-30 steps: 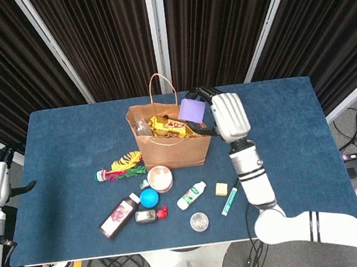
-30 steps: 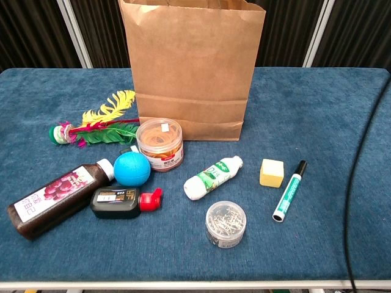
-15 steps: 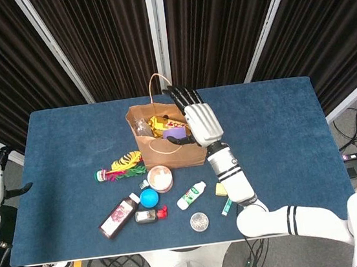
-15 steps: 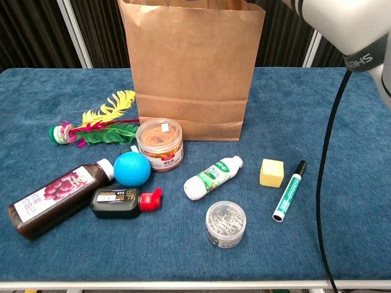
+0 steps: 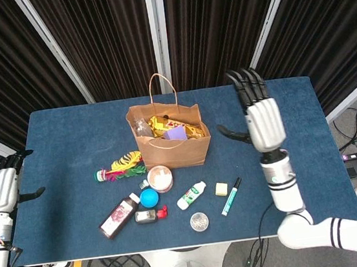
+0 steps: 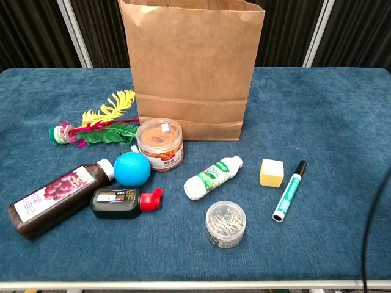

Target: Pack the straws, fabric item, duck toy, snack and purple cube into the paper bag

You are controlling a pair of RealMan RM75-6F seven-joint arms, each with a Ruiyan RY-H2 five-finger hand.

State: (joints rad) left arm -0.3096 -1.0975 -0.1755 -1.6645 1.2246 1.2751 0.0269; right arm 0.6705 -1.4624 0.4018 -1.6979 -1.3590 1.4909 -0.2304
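So we've got the purple cube [image 5: 176, 134] sitting inside the paper bag [image 5: 174, 148], right next to the yellow snack [image 5: 190, 129]. Our right hand [image 5: 262, 120] is up over the desk [image 5: 295, 132] to the bag's right, fingers spread, holding nothing. Left hand [image 5: 0, 191] hangs off the desk's left edge, also empty.

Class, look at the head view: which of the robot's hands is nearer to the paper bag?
The right hand. It is raised just beside the paper bag, open. The left hand sits far off, at the table's opposite edge.
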